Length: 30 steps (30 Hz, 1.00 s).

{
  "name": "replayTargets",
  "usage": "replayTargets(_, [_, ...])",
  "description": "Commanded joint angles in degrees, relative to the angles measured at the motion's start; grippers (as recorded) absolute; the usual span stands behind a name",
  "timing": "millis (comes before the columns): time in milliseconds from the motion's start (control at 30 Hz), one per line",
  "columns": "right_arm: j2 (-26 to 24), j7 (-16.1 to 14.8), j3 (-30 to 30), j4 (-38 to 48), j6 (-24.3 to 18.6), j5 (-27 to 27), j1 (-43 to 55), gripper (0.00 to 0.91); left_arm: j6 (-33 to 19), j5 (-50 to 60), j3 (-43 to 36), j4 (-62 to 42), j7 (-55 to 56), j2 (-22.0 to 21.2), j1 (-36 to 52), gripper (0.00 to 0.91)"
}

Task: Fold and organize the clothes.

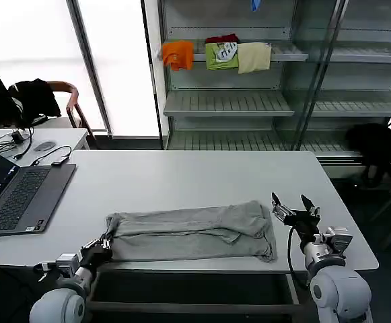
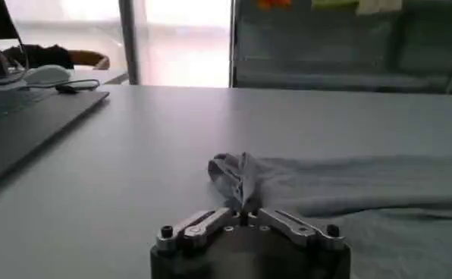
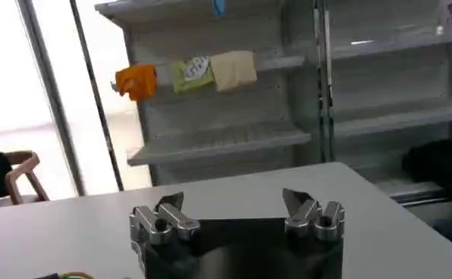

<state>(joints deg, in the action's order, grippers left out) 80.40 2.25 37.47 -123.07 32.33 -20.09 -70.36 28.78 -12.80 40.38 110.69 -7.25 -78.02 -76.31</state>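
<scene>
White bench [image 1: 182,178], laptop [image 1: 20,195] on its left; shelving [image 1: 282,101] behind. Left gripper [image 1: 101,247] jaws pinch grey shirt [image 1: 195,232]; right gripper [image 1: 295,207] jaws wide, just beside it.

We see the left gripper [image 1: 105,243] as a dark block with short silvery metal fingers [image 2: 198,226], each link pinned by a black screw near its outer end. Behind it, the left arm [image 1: 57,303] ends in a rounded pale grey shell with a small metal cuff. The right gripper [image 1: 293,206] has black pointed fingertips [image 3: 296,200] on silvery knuckles with round bolt holes; a black cable loops beside its grey, domed right arm [image 1: 340,291].
</scene>
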Motion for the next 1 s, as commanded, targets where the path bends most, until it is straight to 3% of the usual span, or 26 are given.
replayTargets(33, [-0.24,0.16,0.34,0.12,-0.04,-0.30,-0.03,0.907,-7.90,8.79,5.13,0.79,-5.64,2.40,0.22,0.000])
replayTargets(200, [-0.52,0.44,0.64,0.55,-0.13,-0.46,0.22,0.907,-8.17,17.08,12.19,-0.07,-10.50,8.20,3.24,0.000])
replayTargets(333, [-0.77,0.52,0.59,1.06,-0.21,-0.47,0.53,0.907,-8.72,22.72,16.08,-2.61,-14.77,16.19,6.37,0.000])
replayTargets(567, [-1.02,0.62,0.33,2.62,-0.39,-0.39,0.78,0.907,-8.34,24.96,18.53,-5.48,-18.85,25.19,11.25,0.000])
replayTargets(700, [-1.06,0.60,0.27,3.22,-0.46,-0.38,0.61,0.907,-7.24,22.50,18.30,-4.26,-19.36,25.59,12.32,0.000])
replayTargets(800, [-0.93,0.57,0.16,3.47,-0.51,-0.29,0.41,0.907,-6.70,18.03,16.60,-0.57,-18.72,22.92,10.67,0.000])
replayTargets(1000, [-0.74,0.72,-0.22,3.84,-0.46,0.26,0.32,0.907,-2.46,10.68,7.92,9.46,-17.10,13.47,7.41,0.000])
